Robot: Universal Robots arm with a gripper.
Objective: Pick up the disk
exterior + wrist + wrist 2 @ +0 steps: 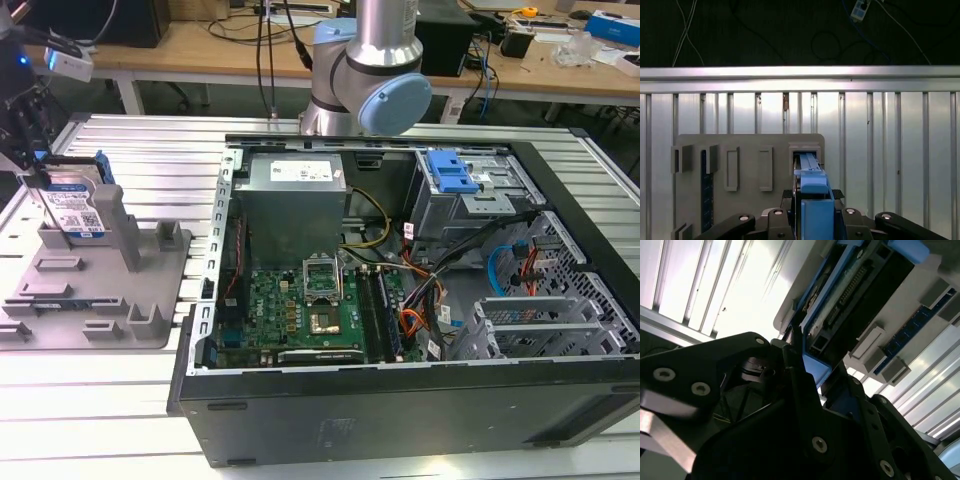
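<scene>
The disk [78, 208] stands on edge in the grey plastic holder [120, 290] at the exterior view's far left, its white-and-blue label facing the camera, next to an upright post. My gripper [38, 170] comes down onto its top edge from above. In the first wrist view the disk's blue rail [812, 187] runs edge-on out of the holder's slot [805, 150], and my black fingers [850, 215] press it from both sides. The second wrist view shows the disk's dark underside and connector [850, 295] with a finger [800, 390] tight against the blue rail. Whether it has risen off the holder I cannot tell.
An open black computer case [420, 420] lies on the slatted aluminium table [100, 420], right of the holder, with a blue drive-bay bracket [450, 172] inside at the back. The arm's base [365, 70] stands behind the case. Wooden benches with clutter run along the back.
</scene>
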